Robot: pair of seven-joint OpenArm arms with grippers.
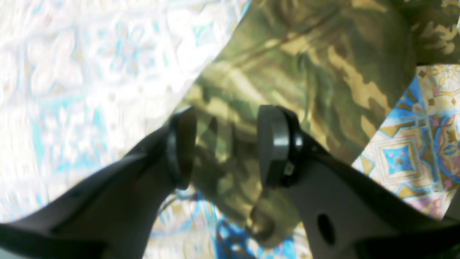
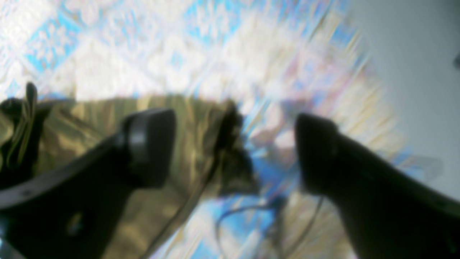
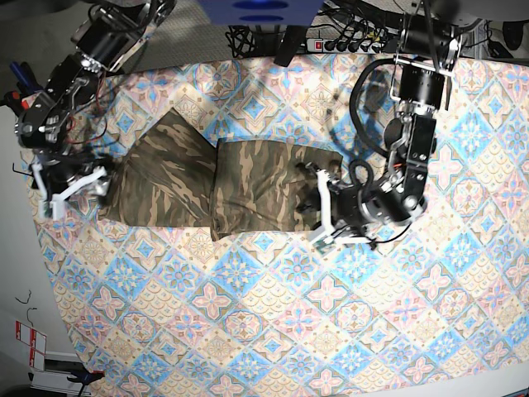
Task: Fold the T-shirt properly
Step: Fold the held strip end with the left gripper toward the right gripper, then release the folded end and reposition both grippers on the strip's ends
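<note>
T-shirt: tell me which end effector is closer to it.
Left. The left end effector hovers over the T-shirt edge; the right end effector sits just off its opposite end.

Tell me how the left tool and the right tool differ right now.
The left tool sits at the T-shirt's folded end, with cloth below its pads; the right tool stands off the opposite end, nothing between its pads. The right tool gapes wider than the left tool. Both are black.
</note>
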